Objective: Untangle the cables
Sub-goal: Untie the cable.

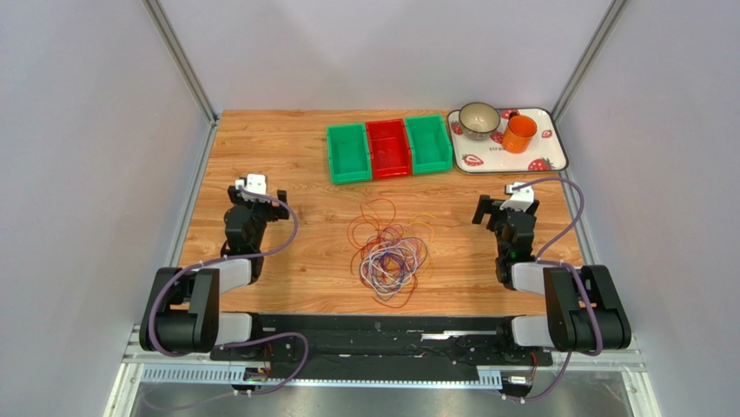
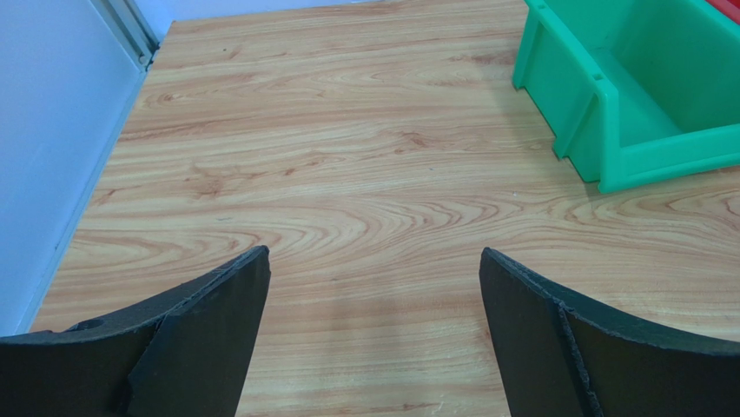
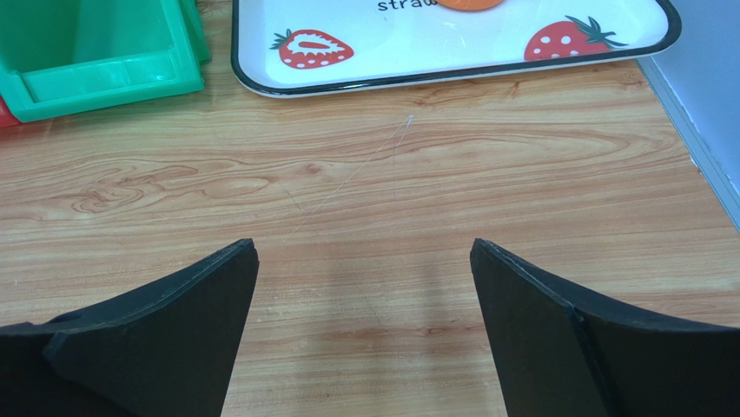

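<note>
Midway across the wooden table [image 1: 287, 156], between the two arms, the cables [image 1: 388, 252] lie in one tangled heap of red, orange, yellow, purple and white loops (a few red and orange ones stray toward the far side). Over bare wood, the left gripper [image 2: 373, 261] has its fingers spread wide with nothing between them, and a green bin [image 2: 625, 104] sits ahead to its right. The right gripper [image 3: 365, 252] is likewise spread wide and empty, just short of a strawberry-printed tray [image 3: 417, 43]. Both stand well apart from the heap. Beyond the cables a red bin [image 1: 387, 148] sits between two green ones, and the tray carries a bowl [image 1: 479, 121] and an orange cup [image 1: 519, 134]
</note>
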Robot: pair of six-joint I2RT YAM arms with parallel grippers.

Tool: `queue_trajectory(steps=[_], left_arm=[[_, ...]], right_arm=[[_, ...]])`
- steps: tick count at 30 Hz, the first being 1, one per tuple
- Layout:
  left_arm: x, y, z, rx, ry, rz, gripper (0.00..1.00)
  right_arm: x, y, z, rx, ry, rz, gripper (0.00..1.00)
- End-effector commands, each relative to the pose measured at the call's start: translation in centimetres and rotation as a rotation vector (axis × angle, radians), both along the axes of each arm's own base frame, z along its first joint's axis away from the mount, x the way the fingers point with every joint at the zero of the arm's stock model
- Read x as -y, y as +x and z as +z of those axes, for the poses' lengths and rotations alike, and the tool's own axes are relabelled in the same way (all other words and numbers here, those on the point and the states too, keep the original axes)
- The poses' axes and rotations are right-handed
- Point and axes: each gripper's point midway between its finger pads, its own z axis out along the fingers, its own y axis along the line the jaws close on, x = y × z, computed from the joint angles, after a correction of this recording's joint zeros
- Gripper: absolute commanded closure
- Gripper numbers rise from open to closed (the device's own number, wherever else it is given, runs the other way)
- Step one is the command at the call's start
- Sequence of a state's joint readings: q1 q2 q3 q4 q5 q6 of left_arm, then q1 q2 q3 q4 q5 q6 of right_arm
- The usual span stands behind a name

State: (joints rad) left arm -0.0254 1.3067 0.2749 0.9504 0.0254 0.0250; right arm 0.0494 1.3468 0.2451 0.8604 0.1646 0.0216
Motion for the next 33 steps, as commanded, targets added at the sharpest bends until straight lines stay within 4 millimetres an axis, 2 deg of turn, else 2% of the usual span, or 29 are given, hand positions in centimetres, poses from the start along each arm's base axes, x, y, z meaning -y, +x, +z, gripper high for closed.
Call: queue_trajectory(steps=[1,12,15,16,17,18,20,21,22,23,24,25,26,27,28,29,30,31,32,33], left_arm=[[0.0,0.1,0.8,0.028,0.012,-0.011,0.01],[0.0,0.1,0.8,0.028,0.012,-0.010,0.01],[-0.2,0.2,0.8,0.025,0.007,0.006,0.01],[-0.1,0.2,1.3,0.039,0.007,-0.002,0.01],[0.3,0.1,1.3,0.023,0.014,-0.027,0.01],[0.3,0.0,2.4,0.043,0.016,-0.030,0.01],[0.2,-0.1,2.7,-0.025,0.005,-0.020,0.01],[0.3,-0.4,4.5,-0.006,0.002,-0.023,0.01],[0.5,-0.5,5.4,-0.015,-0.021,-0.029,0.01],[0.6,-0.6,6.6,-0.053,-0.074,-0.018,0.01],[1.0,-1.0,8.7,-0.029,-0.109,-0.031,0.01],[2.3,-1.3,10.1,-0.033,-0.210,-0.071,0.01],[2.9,-1.6,12.2,-0.049,-0.276,-0.088,0.01],[3.7,-2.1,13.9,-0.036,-0.344,-0.113,0.01],[4.8,-2.5,15.0,-0.054,-0.462,-0.144,0.01],[4.7,-2.6,15.7,-0.058,-0.502,-0.124,0.01],[4.0,-2.3,15.0,-0.072,-0.578,-0.055,0.01],[1.8,-2.0,13.6,-0.090,-0.803,0.161,0.01],[1.3,-4.3,7.5,-0.325,-0.918,0.358,0.01],[0.3,-4.5,5.8,-0.377,-0.932,0.389,0.01]], right_arm=[[0.1,0.6,1.3,0.044,0.002,-0.009,0.00],[0.1,0.5,1.2,0.039,0.000,-0.009,0.00],[-0.2,1.0,2.3,0.053,-0.009,0.007,0.00],[-0.6,2.0,4.1,0.063,-0.007,0.026,0.00],[-0.4,1.3,3.3,-0.027,-0.004,0.016,0.00],[-0.3,1.7,4.5,-0.010,0.001,0.005,0.00],[-0.7,1.4,6.0,0.011,0.006,0.026,0.00],[-1.4,1.4,6.8,0.024,0.029,0.058,0.00],[-1.9,1.5,8.2,0.029,0.055,0.077,0.00],[-2.3,1.5,10.5,0.061,0.083,0.095,0.00],[-3.3,1.4,11.9,0.067,0.122,0.137,0.00],[-4.5,1.6,15.1,0.066,0.233,0.162,0.00],[-5.4,1.5,16.9,0.063,0.295,0.190,0.00],[-7.7,1.1,18.2,0.035,0.361,0.303,0.00],[-9.0,0.7,20.6,0.018,0.391,0.371,0.00],[-9.7,0.6,20.5,-0.007,0.497,0.369,0.00],[-9.7,1.2,19.4,-0.039,0.601,0.321,0.00],[-10.5,1.6,19.3,-0.042,0.681,0.346,0.01],[-11.7,1.7,20.1,-0.054,0.698,0.433,0.07],[-13.3,1.8,19.0,-0.136,0.707,0.514,0.08]])
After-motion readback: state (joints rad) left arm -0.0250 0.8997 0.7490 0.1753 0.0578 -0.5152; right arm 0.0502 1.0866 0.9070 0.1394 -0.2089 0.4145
